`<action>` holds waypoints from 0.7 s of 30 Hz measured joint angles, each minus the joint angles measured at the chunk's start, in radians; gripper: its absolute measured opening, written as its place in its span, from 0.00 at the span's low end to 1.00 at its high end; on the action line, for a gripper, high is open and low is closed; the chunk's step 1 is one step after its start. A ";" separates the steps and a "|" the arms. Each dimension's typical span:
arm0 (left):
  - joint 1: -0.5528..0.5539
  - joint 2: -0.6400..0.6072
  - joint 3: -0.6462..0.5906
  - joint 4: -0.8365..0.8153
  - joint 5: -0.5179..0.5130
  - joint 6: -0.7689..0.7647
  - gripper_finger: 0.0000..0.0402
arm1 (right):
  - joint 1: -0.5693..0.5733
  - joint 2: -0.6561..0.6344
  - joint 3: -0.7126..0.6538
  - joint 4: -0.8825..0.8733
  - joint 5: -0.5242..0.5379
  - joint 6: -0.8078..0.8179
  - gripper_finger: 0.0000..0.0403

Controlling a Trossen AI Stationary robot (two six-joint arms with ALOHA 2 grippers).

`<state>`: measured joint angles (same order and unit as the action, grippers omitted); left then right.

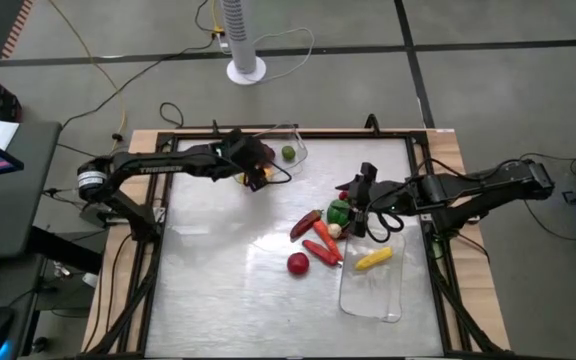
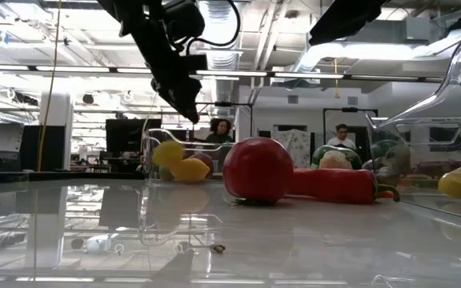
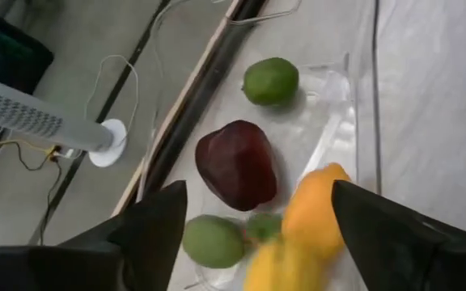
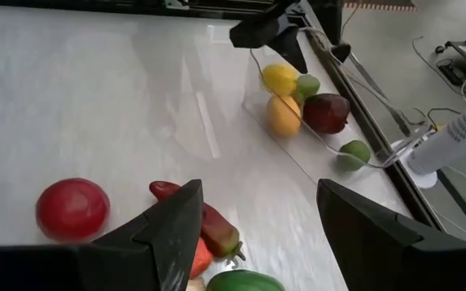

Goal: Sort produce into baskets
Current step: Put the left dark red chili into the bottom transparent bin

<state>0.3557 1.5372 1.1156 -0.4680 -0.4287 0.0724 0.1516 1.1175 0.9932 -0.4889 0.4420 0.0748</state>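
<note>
The far clear basket [image 1: 296, 138] holds a lime [image 3: 270, 81], a dark red piece [image 3: 237, 164], green pieces [image 3: 213, 241] and orange and yellow pieces [image 3: 314, 214]. My left gripper [image 1: 255, 168] hangs open above it, its fingers [image 3: 156, 230] clear of the produce; it also shows in the low view [image 2: 184, 92]. My right gripper [image 1: 354, 200] is open over the loose pile: a red round piece [image 4: 73, 208], a red pepper [image 4: 205, 225] and a green pepper [image 4: 241, 281]. The near basket [image 1: 373, 295] holds a yellow piece [image 1: 373, 259].
A carrot-like orange piece [image 1: 320, 252] and a pale small piece [image 1: 335, 231] lie in the pile at the table's middle right. The table's black frame [image 1: 158, 230] runs along its edges. A white fan stand [image 1: 246, 68] is behind the far edge. The table's left half is bare metal.
</note>
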 joint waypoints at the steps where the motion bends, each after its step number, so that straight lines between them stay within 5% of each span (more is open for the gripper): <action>1: 0.000 0.000 0.003 0.001 0.010 0.003 0.75 | 0.000 0.000 0.000 -0.001 0.000 0.004 0.67; 8: -0.114 0.002 -0.005 0.104 0.274 0.002 0.75 | -0.001 0.000 0.000 0.000 0.000 0.007 0.67; 14: -0.260 0.003 -0.094 0.290 0.293 -0.051 0.70 | -0.005 0.000 0.000 0.018 -0.001 -0.031 0.67; 21: -0.294 0.090 -0.105 0.388 0.265 -0.221 0.68 | -0.039 0.002 0.000 0.066 -0.033 -0.054 0.67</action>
<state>0.0620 1.6271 1.0105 -0.0800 -0.1640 -0.1484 0.1129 1.1199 0.9928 -0.4229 0.4094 0.0204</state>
